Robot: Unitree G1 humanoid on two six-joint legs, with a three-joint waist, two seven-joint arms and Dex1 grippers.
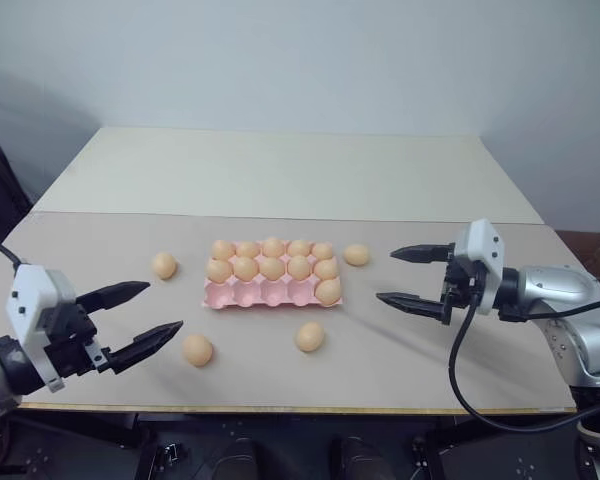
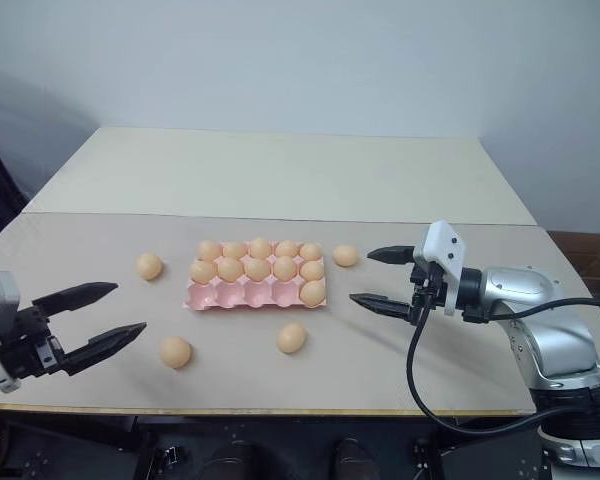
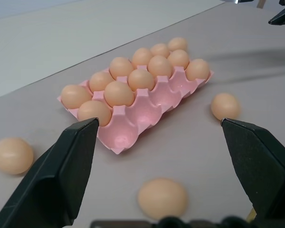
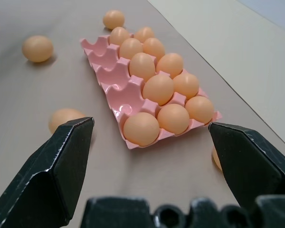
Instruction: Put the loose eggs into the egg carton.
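The pale pink egg carton [image 1: 250, 293] lies in the middle of the table. Its back and middle rows are full, and one egg sits at the right end of the front row. Several loose eggs lie around it: one to its left [image 1: 163, 264], one front left [image 1: 197, 349], one in front [image 1: 310, 336], and one by its back right corner [image 1: 356, 255]. My left gripper [image 1: 162, 307] hangs open and empty above the table's front left, just left of the front-left egg. My right gripper [image 1: 387, 276] is open and empty to the right of the carton, pointing at it.
The grey table top ends in a front edge [image 1: 280, 408] a little in front of the nearest eggs. A lighter second table [image 1: 280, 170] adjoins at the back. A black cable [image 1: 458, 370] loops down from my right wrist.
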